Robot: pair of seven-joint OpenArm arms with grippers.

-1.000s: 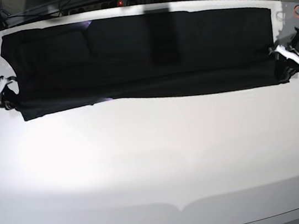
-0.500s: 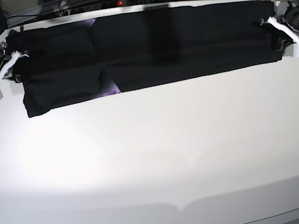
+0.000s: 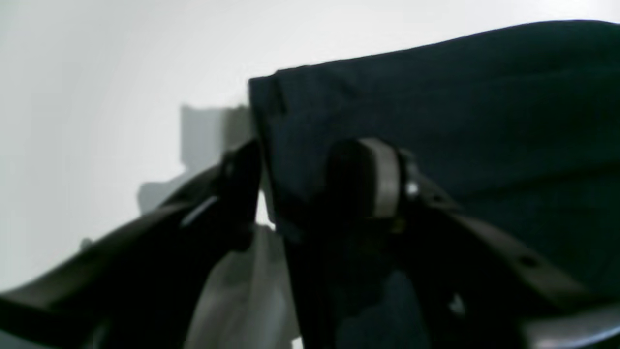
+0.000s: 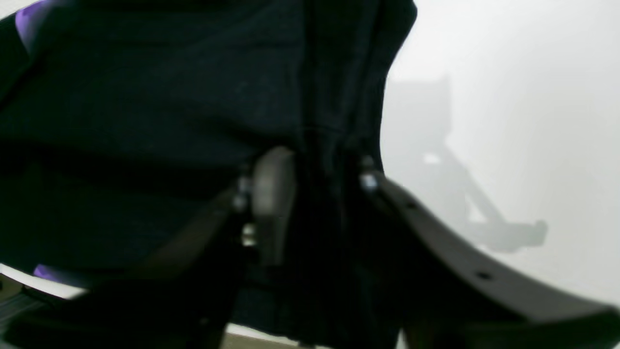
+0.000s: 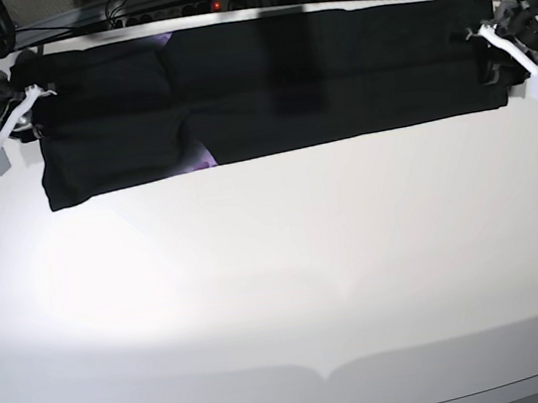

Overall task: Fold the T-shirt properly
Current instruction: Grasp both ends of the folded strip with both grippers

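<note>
The black T-shirt's (image 5: 333, 82) lower edge has shifted up the frame, mostly at right, baring more purple print (image 5: 200, 157) left of centre. Left gripper (image 5: 501, 75) and right gripper (image 5: 32, 132) have moved up the frame too, jaws now parted.

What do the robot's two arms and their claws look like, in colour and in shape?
Both arms look mostly black, with pale metallic spots that may be screws or joints. The left claw and the right claw each have two dark fingers; a greyish patch shows on one finger of each. In the base view, each arm also carries a curved whitish piece and a small pale block. No markings are readable.
</note>
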